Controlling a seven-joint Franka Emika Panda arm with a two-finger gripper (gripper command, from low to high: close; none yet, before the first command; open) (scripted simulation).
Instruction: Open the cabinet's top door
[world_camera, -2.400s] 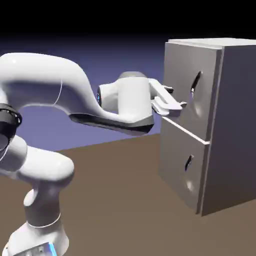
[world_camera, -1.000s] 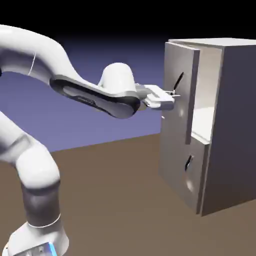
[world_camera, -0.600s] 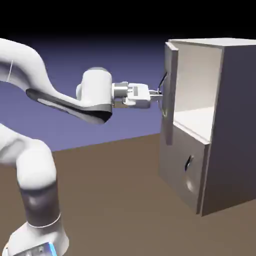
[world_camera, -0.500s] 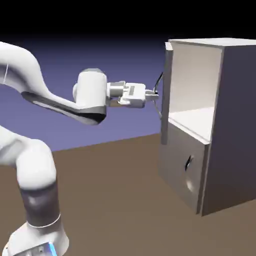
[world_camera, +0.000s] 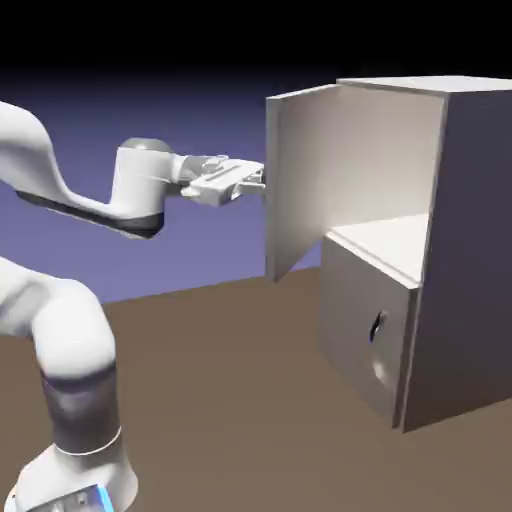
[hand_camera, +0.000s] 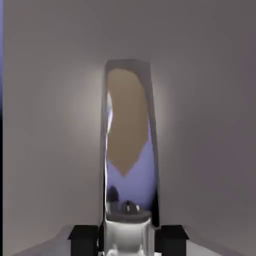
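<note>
The grey cabinet (world_camera: 470, 250) stands at the exterior view's right. Its top door (world_camera: 300, 180) is swung far open to the left, with its inner face towards this view and the upper compartment (world_camera: 385, 160) bare. My gripper (world_camera: 258, 180) reaches the door's outer side at its left edge, where the handle is hidden behind the panel. In the hand view the long shiny curved handle (hand_camera: 127, 140) runs up the grey door panel (hand_camera: 50, 125). The gripper (hand_camera: 127, 235) is shut on its lower end, and the dark fingertips (hand_camera: 83, 235) flank it.
The shorter lower door (world_camera: 360, 340) stays closed, its small dark handle (world_camera: 377, 326) on the front. A pale shelf (world_camera: 395, 240) divides the two compartments. The brown table (world_camera: 230, 400) spreads in front of the cabinet, and my arm (world_camera: 60, 330) rises at the lower left.
My gripper has pulled back to the left with the handle. The top door has swung from well open to wider open, with the upper compartment already exposed.
</note>
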